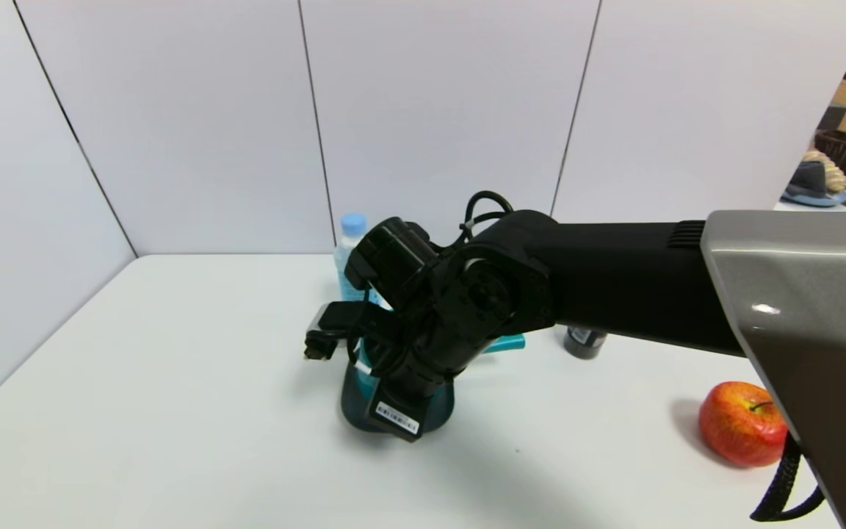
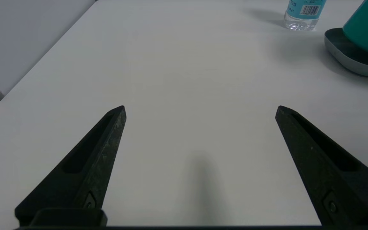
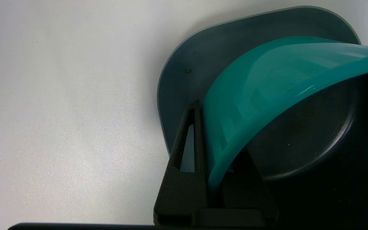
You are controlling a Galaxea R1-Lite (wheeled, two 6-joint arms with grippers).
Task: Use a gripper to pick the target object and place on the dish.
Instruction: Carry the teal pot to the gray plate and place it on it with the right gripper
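My right gripper (image 3: 217,134) is shut on the wall of the teal saucepan (image 3: 260,86), one finger (image 3: 184,185) outside and the other inside its dark bowl. The pan hangs tilted over the grey dish (image 3: 196,57); whether it touches the dish I cannot tell. In the head view the right wrist (image 1: 423,345) hides most of the saucepan, with only its handle (image 1: 504,343) and part of the dish (image 1: 355,411) showing. My left gripper (image 2: 200,108) stands open over bare table, off to the side of the dish (image 2: 347,57) and saucepan (image 2: 367,25).
A water bottle (image 1: 352,250) stands just behind the dish. A black tube (image 1: 583,342) sits under the right forearm, and a red apple (image 1: 742,424) lies near the table's right front. White walls close off the back and left.
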